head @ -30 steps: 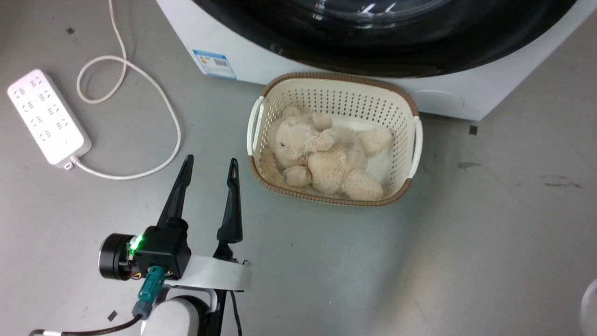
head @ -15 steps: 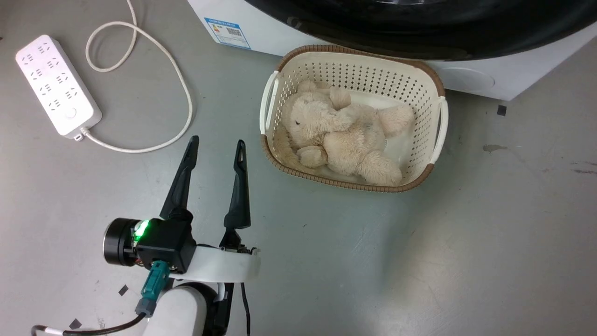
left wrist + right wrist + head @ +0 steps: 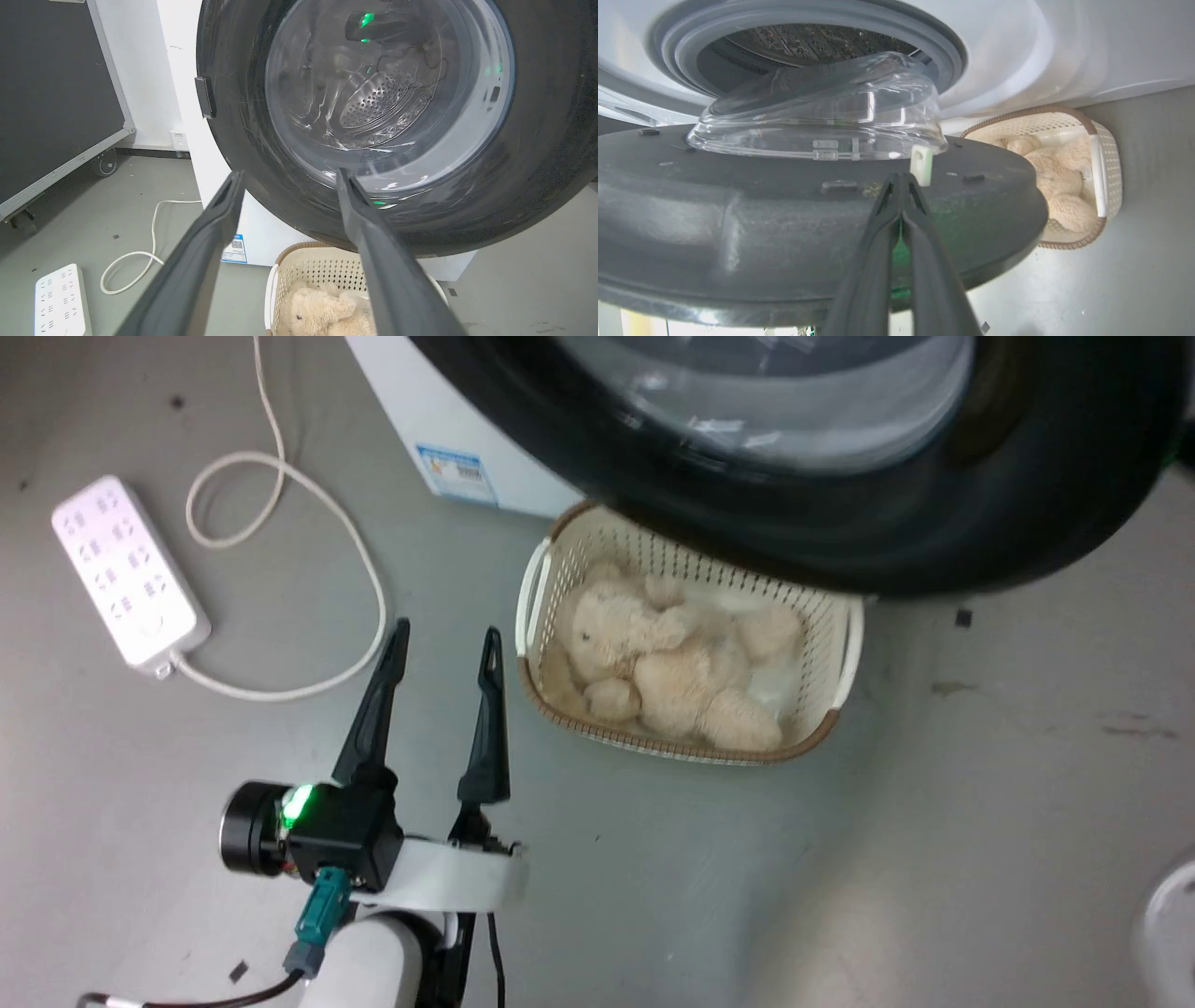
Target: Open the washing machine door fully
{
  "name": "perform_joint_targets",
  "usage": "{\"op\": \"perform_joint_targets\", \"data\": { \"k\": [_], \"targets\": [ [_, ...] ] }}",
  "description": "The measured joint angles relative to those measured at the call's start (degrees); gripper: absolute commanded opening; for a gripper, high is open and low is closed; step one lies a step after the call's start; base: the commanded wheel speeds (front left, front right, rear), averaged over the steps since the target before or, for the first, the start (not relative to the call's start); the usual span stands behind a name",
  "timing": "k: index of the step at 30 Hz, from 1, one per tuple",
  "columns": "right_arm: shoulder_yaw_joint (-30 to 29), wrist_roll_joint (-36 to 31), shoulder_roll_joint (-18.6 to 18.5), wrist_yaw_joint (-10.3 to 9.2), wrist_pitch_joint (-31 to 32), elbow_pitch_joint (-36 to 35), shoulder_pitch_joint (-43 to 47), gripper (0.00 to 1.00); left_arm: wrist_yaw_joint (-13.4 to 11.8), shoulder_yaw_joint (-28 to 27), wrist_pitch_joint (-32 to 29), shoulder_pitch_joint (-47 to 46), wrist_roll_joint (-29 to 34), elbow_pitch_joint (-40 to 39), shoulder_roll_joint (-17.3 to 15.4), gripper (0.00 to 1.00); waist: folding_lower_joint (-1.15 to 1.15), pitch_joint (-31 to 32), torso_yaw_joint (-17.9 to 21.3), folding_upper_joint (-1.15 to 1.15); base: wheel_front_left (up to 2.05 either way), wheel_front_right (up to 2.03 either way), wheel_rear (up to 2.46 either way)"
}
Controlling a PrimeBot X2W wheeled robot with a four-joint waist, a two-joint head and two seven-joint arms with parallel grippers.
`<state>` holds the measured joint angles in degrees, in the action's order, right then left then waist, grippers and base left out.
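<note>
Reflections streak the glass bowl point(image 3: 775, 401) of the washing machine door point(image 3: 747, 532). The door stands swung out from the washing machine point(image 3: 420, 411), its bowl clear of the grey rubber gasket point(image 3: 934, 42) and the steel drum point(image 3: 808, 42) behind it. In the head view the door's wide black rim reaches over the far edge of a cream basket point(image 3: 528, 597). The basket sits on the grey floor point(image 3: 934, 849) just in front of the machine, with a plush bear point(image 3: 653, 672) lying inside. A blue label point(image 3: 455, 473) is stuck low on the machine's white front, left of the basket.

The right hand point(image 3: 901, 176) has its two fingers pressed together. Their tips sit at the door's matte black inner face, just beside a small white latch tab point(image 3: 920, 164) at the edge of the bowl. Whether the tips touch that face I cannot tell.

The left hand point(image 3: 446, 628) is at the near left, well apart from the door, its fingers spread and empty over bare floor, just left of the basket. Its wrist view looks through the door's glass to the holes of the drum. At the far left a white power strip point(image 3: 131, 574) lies on the floor, its white cable point(image 3: 364, 588) curling away toward the far side.
</note>
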<state>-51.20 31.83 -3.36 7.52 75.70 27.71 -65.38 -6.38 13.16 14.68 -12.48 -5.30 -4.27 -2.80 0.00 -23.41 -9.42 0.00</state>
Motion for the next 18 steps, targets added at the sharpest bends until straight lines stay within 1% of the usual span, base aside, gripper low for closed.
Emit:
{"op": "perform_joint_targets", "data": {
  "k": [4, 9, 12, 18],
  "targets": [
    [3.8, 4.2, -0.1, 0.00, 1.1, 1.6, 5.2, 0.00, 0.5, -0.5, 0.0, 1.8, 0.0, 0.8, 0.0, 1.00, 0.00, 3.0, 0.7, 0.00, 0.00, 0.00, 0.00],
    [10.9, 11.5, 0.0, 0.00, 1.0, 4.1, 11.5, 0.00, 1.1, -0.6, 0.0, 4.2, 0.0, 1.6, 0.0, 1.00, -0.01, 6.9, 1.5, 0.00, 0.00, 0.00, 0.00],
    [15.9, 16.3, 0.0, 0.00, 0.1, 5.3, 15.1, 0.00, 1.4, -0.7, 0.0, 5.4, 0.1, 2.0, 0.0, 1.00, -0.01, 9.0, 1.8, 0.00, 0.00, 0.00, 0.00],
    [28.3, 27.5, 0.0, 0.00, -0.8, 5.0, 22.9, 0.00, 2.3, -0.3, 0.0, 8.0, 0.2, 2.6, 0.0, 1.00, -0.01, 12.3, 1.9, 0.00, 0.00, 0.00, 0.00]
  ]
}}
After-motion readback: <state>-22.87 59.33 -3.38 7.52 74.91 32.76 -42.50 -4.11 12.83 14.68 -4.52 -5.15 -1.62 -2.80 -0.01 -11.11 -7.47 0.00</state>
